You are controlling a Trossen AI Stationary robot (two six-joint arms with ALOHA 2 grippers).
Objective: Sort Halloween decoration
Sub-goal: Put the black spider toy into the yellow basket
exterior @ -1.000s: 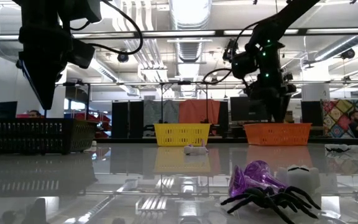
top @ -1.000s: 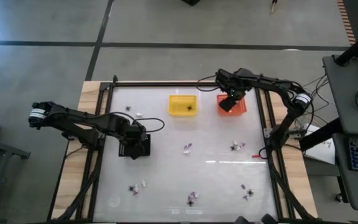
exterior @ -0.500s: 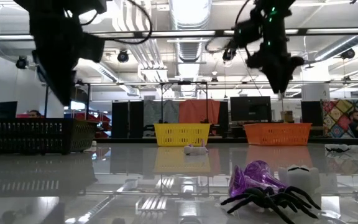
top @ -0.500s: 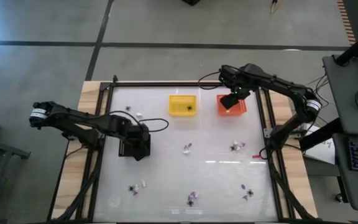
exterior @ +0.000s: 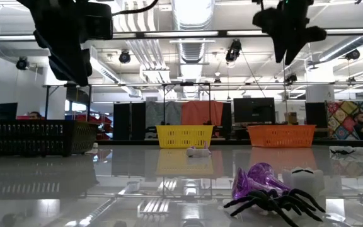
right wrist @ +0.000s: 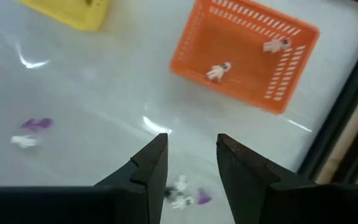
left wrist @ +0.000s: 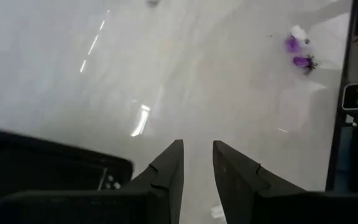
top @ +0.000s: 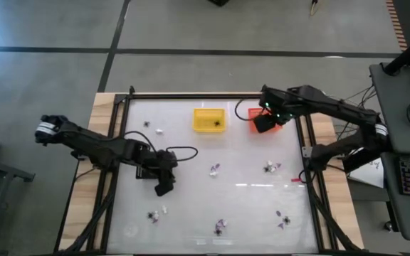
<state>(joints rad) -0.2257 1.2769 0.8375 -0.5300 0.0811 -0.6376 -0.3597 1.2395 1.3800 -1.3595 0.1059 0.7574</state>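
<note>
Across the white table (top: pixel 191 213) the Halloween decoration (top: pixel 214 169) lies scattered as tiny black, white and purple trinkets in small clusters, too small from above to give any long axis or heading. Close to the low camera a black spider (exterior: pixel 276 205) sprawls with its legs spread flat, touching a purple trinket (exterior: pixel 257 180) and a white one (exterior: pixel 304 178). Two white trinkets (right wrist: pixel 216 71) lie inside the orange basket (top: pixel 275 126), and a dark one sits in the yellow basket (top: pixel 209 119) beside it. A black tray (exterior: pixel 36 137) stands at the table's left side, under the left arm.

Nothing stands between the clusters on the open surface. The left gripper (left wrist: pixel 196 163) hangs above bare table just past the tray's edge, fingers slightly apart and empty. The right gripper (right wrist: pixel 191 158) hovers over the table in front of the orange basket, fingers parted, holding nothing, with a small cluster directly beneath.

Compared with a second ago, the left gripper has moved off the tray toward the table's middle, and the right gripper has risen and drawn back from over the orange basket.
</note>
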